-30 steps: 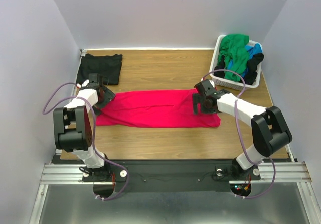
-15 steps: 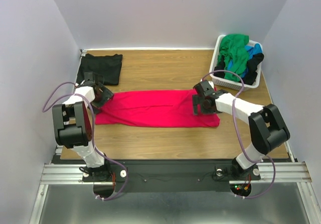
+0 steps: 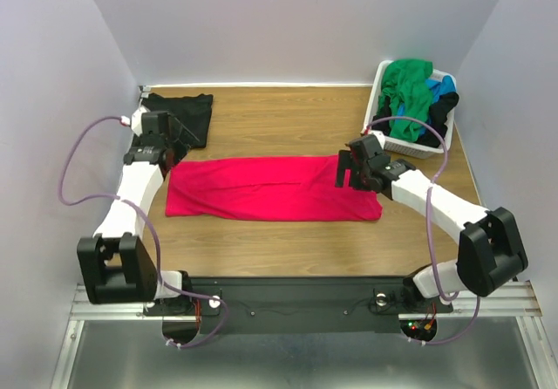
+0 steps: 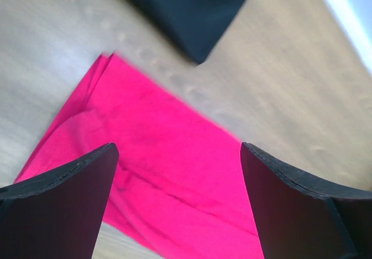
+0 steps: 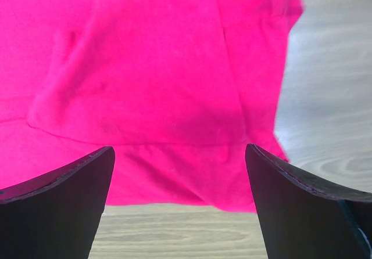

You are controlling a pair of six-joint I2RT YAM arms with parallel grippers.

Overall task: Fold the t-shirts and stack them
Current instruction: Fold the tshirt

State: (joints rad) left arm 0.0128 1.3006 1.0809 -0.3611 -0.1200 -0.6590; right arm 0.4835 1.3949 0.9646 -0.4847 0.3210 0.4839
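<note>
The pinkish-red t-shirt (image 3: 270,188) lies flat on the table as a long folded strip. It also shows in the left wrist view (image 4: 163,172) and the right wrist view (image 5: 151,67). A black t-shirt (image 3: 179,114) lies folded at the back left, and it shows in the left wrist view (image 4: 186,9) too. My left gripper (image 3: 174,145) is open and empty, held above the red shirt's left end, next to the black shirt. My right gripper (image 3: 346,173) is open and empty above the red shirt's right end. Green (image 3: 410,88), blue (image 3: 443,86) and black (image 3: 440,110) shirts are piled in the basket.
A white plastic laundry basket (image 3: 410,147) stands at the back right corner, close behind my right arm. Grey walls close in the table at the left, back and right. Bare wooden table (image 3: 279,241) lies in front of the red shirt.
My left gripper has lifted off the red shirt's left end and moved back toward the black shirt. My right gripper has shifted slightly right. The red shirt lies still.
</note>
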